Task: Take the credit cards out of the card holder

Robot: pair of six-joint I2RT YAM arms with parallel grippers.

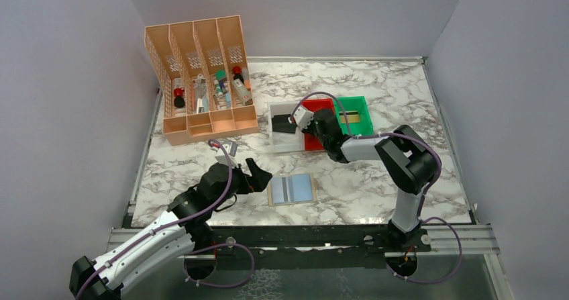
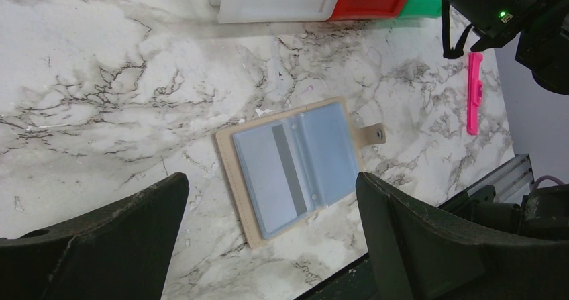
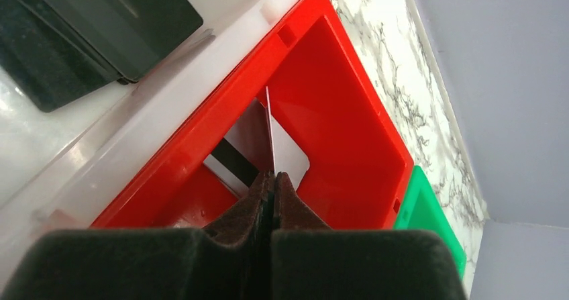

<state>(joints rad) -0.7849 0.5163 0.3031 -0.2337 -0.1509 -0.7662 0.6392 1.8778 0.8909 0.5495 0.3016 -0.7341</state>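
So the right gripper point(image 3: 272, 179) is pinched shut over the red bin point(image 3: 349, 105). There's a thin card point(image 3: 269, 122) poking out from between the pads, seen edge-on, so it's basically just a pale line. Just past it, down in the bin, there's silvery grey with a dark stripe, and I can't tell whether that's the same card's face or another one lying there. The white bin point(image 3: 168, 88) touches the red one on its left in the wrist view and has a couple of dark cards point(image 3: 127, 18) lying flat inside. The green bin point(image 3: 429, 219) touches the red one on the other side. From the top view something flat with a dark stripe lies in the green bin too, but it's too small to call. The holder point(image 1: 292, 190) lies open on the marble table point(image 1: 376, 186) near the front edge, well apart from the bins. Its blue-grey lining faces up and its little tab point(image 2: 371, 134) sticks out one side. One grey card point(image 2: 290, 169) peeks out as a strip from a pocket by the fold. The left gripper point(image 1: 258, 176) is spread wide with nothing in it, just beside the holder's left edge, and its fingers point(image 2: 114, 239) frame the holder in the wrist view. A pink stick point(image 2: 475, 92) lies on the table off past the tab. The orange organiser point(image 1: 201, 122) stands at the back left.
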